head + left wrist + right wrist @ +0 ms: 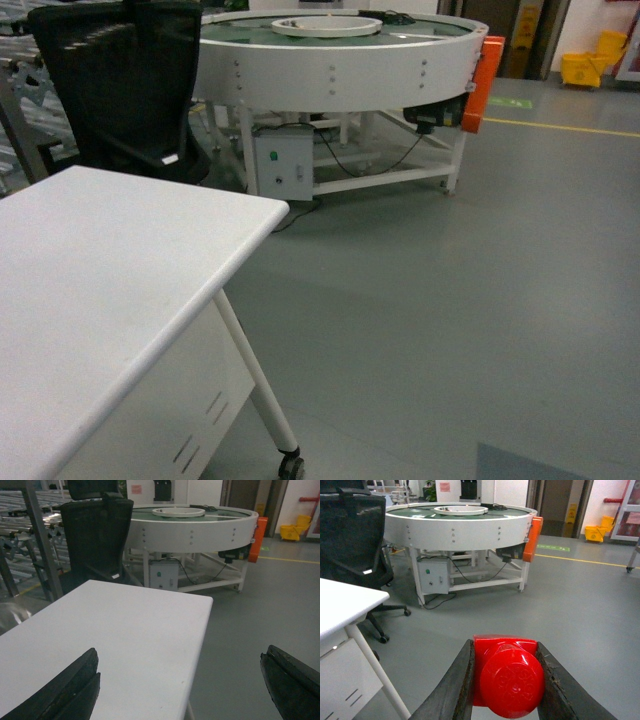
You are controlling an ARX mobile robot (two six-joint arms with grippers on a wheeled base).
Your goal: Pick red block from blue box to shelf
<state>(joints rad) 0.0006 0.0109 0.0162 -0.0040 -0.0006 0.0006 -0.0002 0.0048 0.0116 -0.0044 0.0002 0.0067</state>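
Right gripper [506,680] is clamped on the red block [507,677], stud facing the camera, above grey floor [580,610]. Left gripper [180,680] hangs with fingers spread wide over the white desk [125,630], near its right edge. Ahead: black chair [120,80], round white conveyor table [340,60], yellow mop bucket [585,65]

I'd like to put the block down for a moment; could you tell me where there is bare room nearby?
The white table top is bare right up to its rounded corner by the black chair. The right hand holds the red block. The round conveyor beyond carries a white ring and cables.
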